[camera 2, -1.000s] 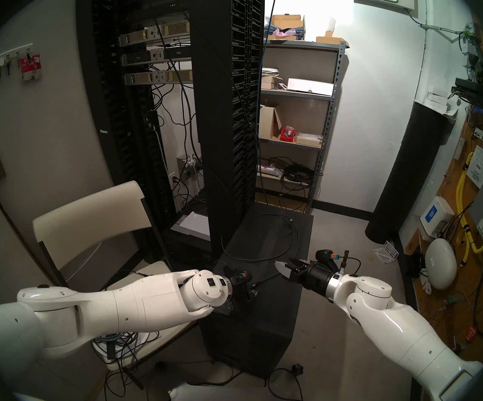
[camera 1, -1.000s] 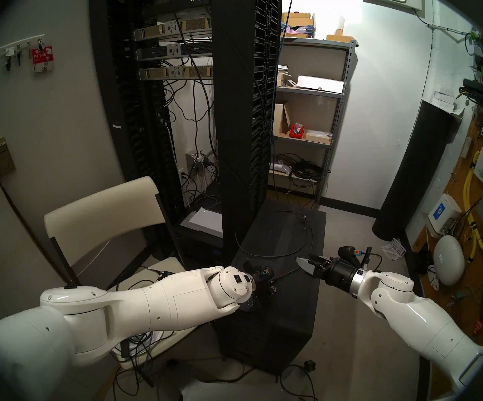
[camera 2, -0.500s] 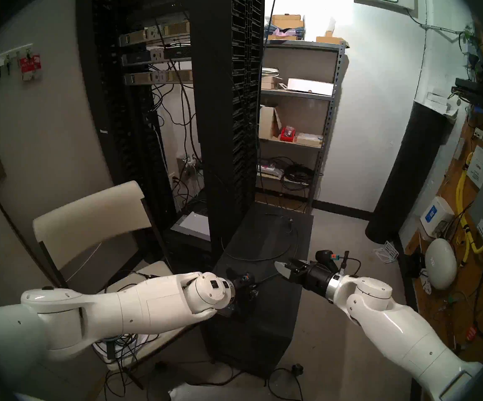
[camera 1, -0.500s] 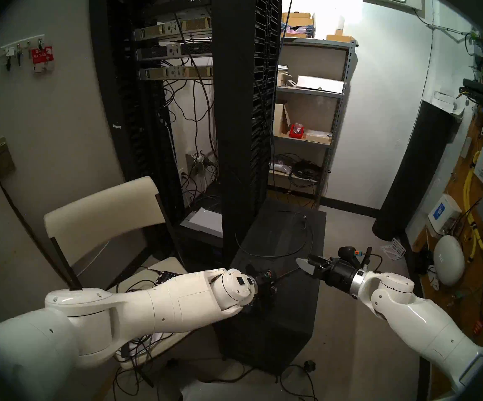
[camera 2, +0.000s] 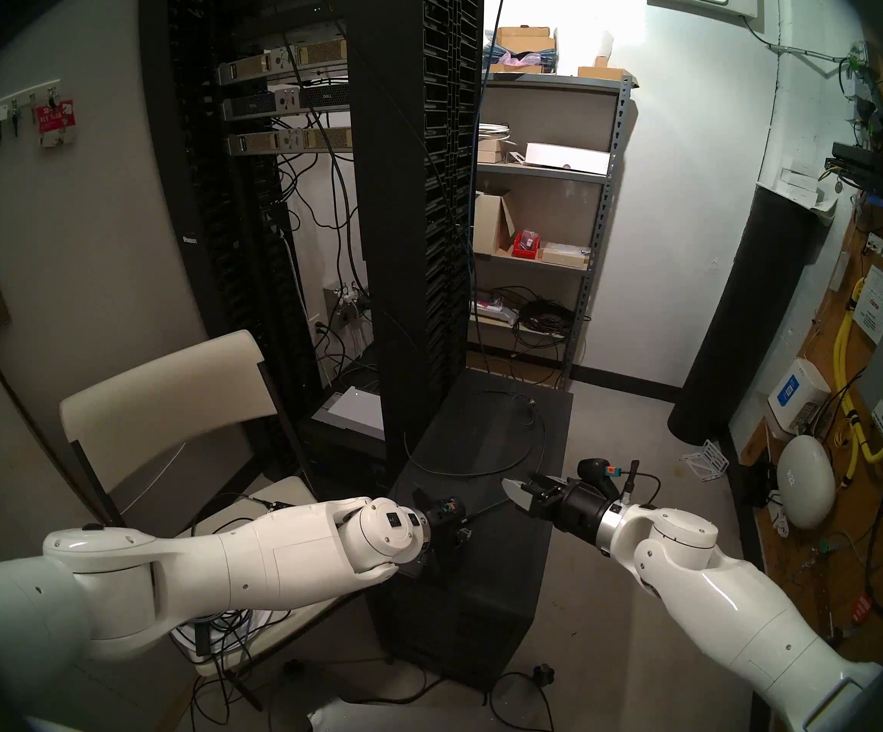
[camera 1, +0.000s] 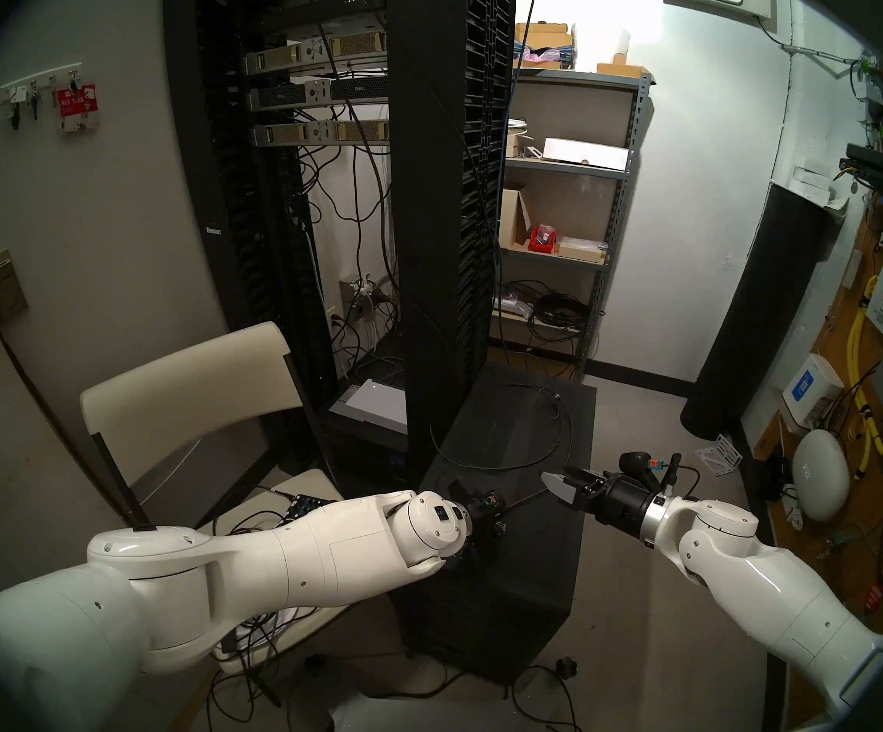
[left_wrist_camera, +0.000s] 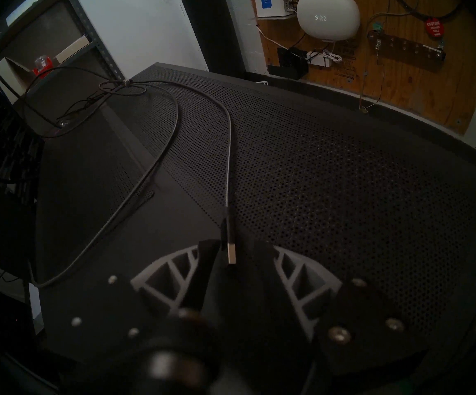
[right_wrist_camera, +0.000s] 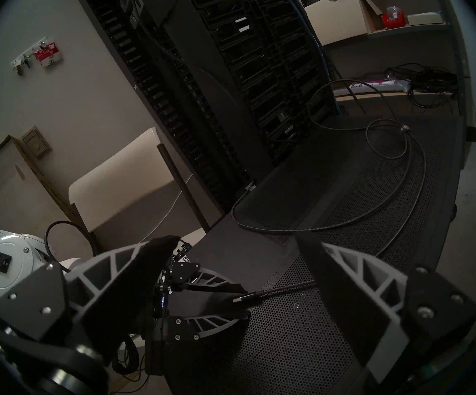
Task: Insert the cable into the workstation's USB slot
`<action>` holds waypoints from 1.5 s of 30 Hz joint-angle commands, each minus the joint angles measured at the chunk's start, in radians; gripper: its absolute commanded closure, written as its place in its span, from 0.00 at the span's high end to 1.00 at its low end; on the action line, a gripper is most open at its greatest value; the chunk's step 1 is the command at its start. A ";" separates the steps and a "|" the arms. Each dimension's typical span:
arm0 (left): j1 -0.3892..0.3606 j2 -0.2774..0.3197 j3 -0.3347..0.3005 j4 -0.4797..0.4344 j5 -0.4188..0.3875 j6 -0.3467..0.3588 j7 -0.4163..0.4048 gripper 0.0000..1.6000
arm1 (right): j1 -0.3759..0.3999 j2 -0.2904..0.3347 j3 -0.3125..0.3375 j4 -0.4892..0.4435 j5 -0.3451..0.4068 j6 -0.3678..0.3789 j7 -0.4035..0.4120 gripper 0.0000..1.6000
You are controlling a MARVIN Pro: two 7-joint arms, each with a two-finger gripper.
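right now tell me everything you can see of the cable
The cable is a thin dark grey cord, braided by the look of it, ending in a small black plug with a bare metal tip. It lies in loose loops on the workstation's perforated black top, cinched by a small tie at the far end. The plug sits between the left gripper's fingers.

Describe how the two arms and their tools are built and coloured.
Both arms are glossy white rounded shells with small black square marks at the wrists. The right arm ends in a silver ring, black tool body, an orange tag and thin black cable. Each tool has grey truss-ribbed fingers with black pads.
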 commanded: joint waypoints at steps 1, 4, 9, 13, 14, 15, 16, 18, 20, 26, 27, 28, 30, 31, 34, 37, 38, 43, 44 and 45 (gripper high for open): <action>-0.008 -0.015 -0.008 -0.010 -0.005 -0.005 -0.005 0.35 | 0.007 -0.007 0.003 -0.016 0.003 -0.006 0.003 1.00; 0.000 -0.016 -0.017 -0.004 -0.015 -0.013 -0.002 0.14 | 0.006 -0.010 0.004 -0.014 0.004 -0.009 0.004 1.00; 0.017 -0.010 -0.050 0.006 -0.063 -0.049 -0.022 0.00 | 0.003 -0.020 0.001 -0.002 -0.007 -0.029 0.007 1.00; 0.023 0.007 -0.099 -0.008 -0.138 -0.064 -0.069 0.00 | -0.003 -0.010 -0.028 0.005 -0.098 -0.088 -0.006 1.00; 0.023 0.013 -0.108 -0.014 -0.152 -0.058 -0.076 0.00 | -0.004 -0.006 -0.038 0.007 -0.121 -0.096 -0.010 1.00; 0.019 0.028 -0.115 -0.022 -0.166 -0.069 -0.106 0.00 | -0.010 -0.011 -0.041 0.017 -0.130 -0.112 -0.006 1.00; 0.018 0.040 -0.120 -0.029 -0.177 -0.077 -0.125 0.00 | -0.015 -0.014 -0.044 0.025 -0.137 -0.125 0.000 1.00; 0.019 0.063 -0.144 -0.040 -0.218 -0.068 -0.156 0.00 | -0.025 -0.012 -0.053 0.032 -0.163 -0.144 -0.001 1.00; 0.022 0.088 -0.166 -0.044 -0.255 -0.074 -0.194 0.00 | -0.039 -0.017 -0.058 0.046 -0.181 -0.178 0.009 1.00; 0.031 0.152 -0.207 -0.058 -0.340 -0.066 -0.289 0.00 | -0.080 -0.030 -0.056 0.066 -0.178 -0.256 0.049 1.00; 0.034 0.162 -0.214 -0.062 -0.361 -0.056 -0.310 0.00 | -0.085 -0.038 -0.052 0.076 -0.169 -0.272 0.057 1.00; 0.036 0.169 -0.217 -0.064 -0.371 -0.055 -0.324 0.00 | -0.087 -0.045 -0.049 0.085 -0.161 -0.282 0.063 1.00; 0.047 0.177 -0.226 -0.064 -0.400 -0.051 -0.348 0.00 | -0.083 -0.071 -0.048 0.111 -0.143 -0.303 0.080 1.00; 0.053 0.182 -0.231 -0.068 -0.421 -0.043 -0.362 0.00 | -0.080 -0.093 -0.043 0.126 -0.118 -0.308 0.087 1.00; 0.068 0.194 -0.241 -0.089 -0.463 -0.027 -0.384 0.00 | -0.061 -0.141 -0.040 0.166 -0.077 -0.320 0.106 1.00; 0.086 0.206 -0.246 -0.110 -0.506 -0.003 -0.414 0.00 | -0.033 -0.180 -0.050 0.205 -0.054 -0.329 0.113 1.00; 0.095 0.211 -0.253 -0.120 -0.527 0.006 -0.419 0.00 | -0.023 -0.189 -0.053 0.215 -0.052 -0.327 0.123 1.00; 0.114 0.233 -0.264 -0.165 -0.579 0.035 -0.442 0.00 | 0.020 -0.241 -0.065 0.267 -0.020 -0.315 0.151 1.00; 0.119 0.236 -0.268 -0.175 -0.589 0.037 -0.440 0.00 | 0.030 -0.252 -0.067 0.280 -0.006 -0.305 0.164 1.00; 0.120 0.239 -0.269 -0.181 -0.593 0.039 -0.439 0.00 | 0.035 -0.260 -0.067 0.289 0.003 -0.301 0.168 1.00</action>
